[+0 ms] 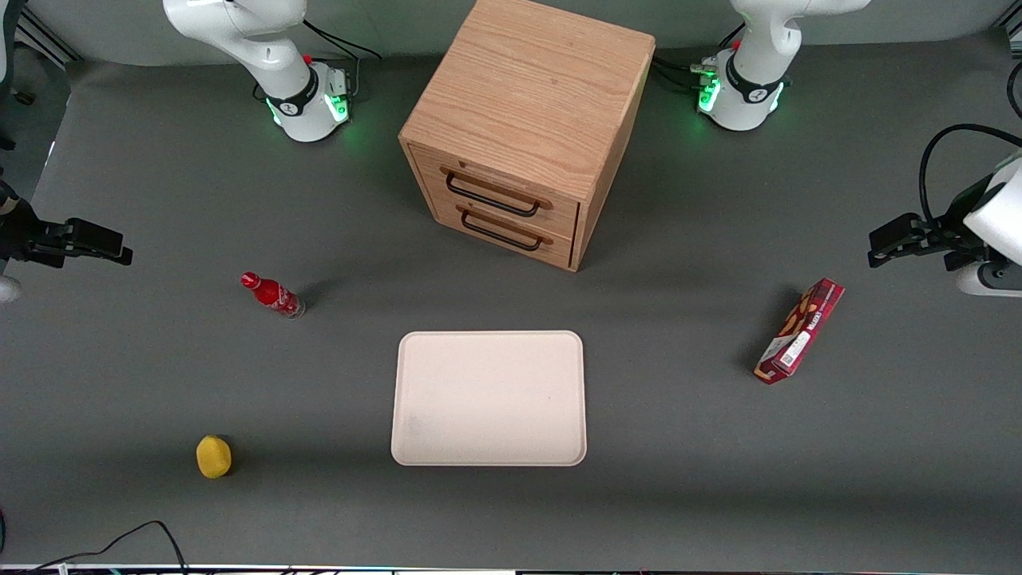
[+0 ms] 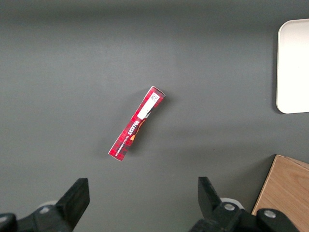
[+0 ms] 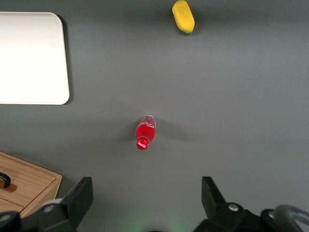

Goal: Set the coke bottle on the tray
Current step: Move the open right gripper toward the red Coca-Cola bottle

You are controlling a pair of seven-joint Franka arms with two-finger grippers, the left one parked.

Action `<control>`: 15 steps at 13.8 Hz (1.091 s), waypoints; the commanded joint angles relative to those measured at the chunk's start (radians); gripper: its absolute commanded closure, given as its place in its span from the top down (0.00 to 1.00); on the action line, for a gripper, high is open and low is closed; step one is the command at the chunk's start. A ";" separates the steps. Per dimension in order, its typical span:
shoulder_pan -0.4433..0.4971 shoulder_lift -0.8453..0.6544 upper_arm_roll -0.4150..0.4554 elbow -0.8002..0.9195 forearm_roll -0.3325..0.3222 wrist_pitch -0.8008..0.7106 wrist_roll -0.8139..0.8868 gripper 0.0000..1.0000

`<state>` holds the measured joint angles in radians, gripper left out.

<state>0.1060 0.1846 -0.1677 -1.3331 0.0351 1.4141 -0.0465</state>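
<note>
The coke bottle (image 1: 273, 295), small with a red cap and red label, stands on the grey table toward the working arm's end, apart from the tray. It also shows in the right wrist view (image 3: 145, 131), seen from above. The cream tray (image 1: 489, 398) lies flat and bare in front of the wooden cabinet, nearer the front camera, and shows in the right wrist view (image 3: 29, 58). My right gripper (image 1: 120, 246) hangs at the working arm's end of the table, well clear of the bottle. Its jaws stand wide open and empty in the right wrist view (image 3: 146, 186).
A wooden two-drawer cabinet (image 1: 527, 128) stands mid-table, both drawers shut. A yellow lemon-like object (image 1: 213, 457) lies nearer the front camera than the bottle. A long red snack box (image 1: 800, 331) lies toward the parked arm's end.
</note>
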 commanded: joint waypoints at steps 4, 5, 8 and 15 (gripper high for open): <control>0.004 -0.016 -0.009 -0.011 0.017 0.000 -0.001 1.00; 0.004 -0.014 -0.007 -0.011 0.019 0.000 -0.001 1.00; 0.006 -0.011 -0.007 -0.014 0.019 0.000 -0.003 1.00; 0.012 -0.034 -0.004 -0.251 0.072 0.216 -0.018 1.00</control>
<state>0.1071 0.1911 -0.1658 -1.4466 0.0685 1.5289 -0.0470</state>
